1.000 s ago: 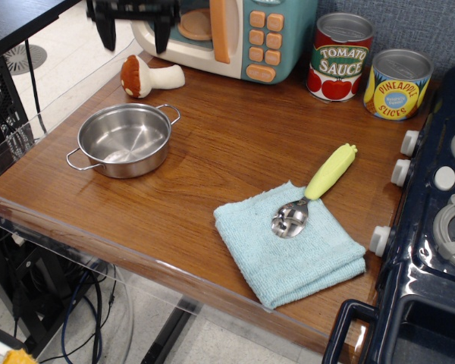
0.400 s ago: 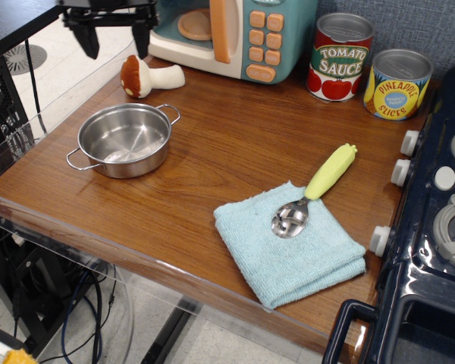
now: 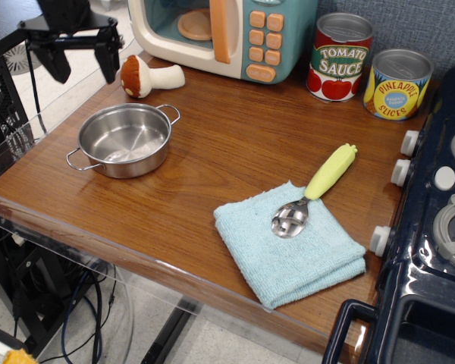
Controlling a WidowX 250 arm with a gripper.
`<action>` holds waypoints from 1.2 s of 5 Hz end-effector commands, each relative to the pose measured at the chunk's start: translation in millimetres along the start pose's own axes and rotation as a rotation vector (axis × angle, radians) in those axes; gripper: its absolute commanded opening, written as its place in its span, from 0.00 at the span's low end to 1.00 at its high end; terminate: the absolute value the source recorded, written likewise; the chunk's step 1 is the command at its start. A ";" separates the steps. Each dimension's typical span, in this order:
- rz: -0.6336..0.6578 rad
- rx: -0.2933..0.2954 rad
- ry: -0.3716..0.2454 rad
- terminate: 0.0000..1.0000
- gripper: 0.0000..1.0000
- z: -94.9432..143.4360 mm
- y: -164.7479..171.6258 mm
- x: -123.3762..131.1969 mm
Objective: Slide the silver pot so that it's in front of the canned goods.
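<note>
Small shallow round stainless-steel pot (image 3: 124, 139) with two thin wire loop handles: at the left end of the brown wooden tabletop (image 3: 212, 152), upright, empty, well apart from the two tins. Red-green "Tomato Sauce" can (image 3: 340, 57) and yellow-blue "Pineapple Slices" can (image 3: 396, 84): at the back right, side by side against the grey wall.

Handling, as judged: light, rigid, smooth-based; likely to slide readily on the polished wood, and to spin if pushed off-centre. Best hold probably the rim wall, one finger inside and one outside; wire loops thin and less secure.

Black two-finger gripper (image 3: 81, 63): above and behind the pot's left side, off the table's back-left edge, fingers pointing downward. Jaws spread wide, nothing held, no contact with the pot.

Also present: teal-and-cream toy microwave (image 3: 227, 34); toy mushroom (image 3: 146, 76); folded light-blue cloth (image 3: 288, 246) bearing a metal spoon with yellow-green handle (image 3: 315, 189).
</note>
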State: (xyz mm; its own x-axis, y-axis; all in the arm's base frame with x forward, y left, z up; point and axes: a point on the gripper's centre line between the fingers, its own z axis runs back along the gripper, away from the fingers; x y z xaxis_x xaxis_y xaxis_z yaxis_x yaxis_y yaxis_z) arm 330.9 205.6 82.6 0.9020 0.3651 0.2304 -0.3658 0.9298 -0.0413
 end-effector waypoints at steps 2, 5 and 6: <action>-0.120 0.099 0.011 0.00 1.00 -5.6 7.3 -22.5; -0.158 0.078 0.094 0.00 0.00 -44.1 -8.3 -31.2; -0.157 0.090 0.097 0.00 0.00 -47.2 -9.0 -31.4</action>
State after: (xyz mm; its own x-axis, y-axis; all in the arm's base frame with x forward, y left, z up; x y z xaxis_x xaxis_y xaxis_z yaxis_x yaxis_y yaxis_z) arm 311.2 185.3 18.9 0.9664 0.2361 0.1019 -0.2431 0.9680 0.0623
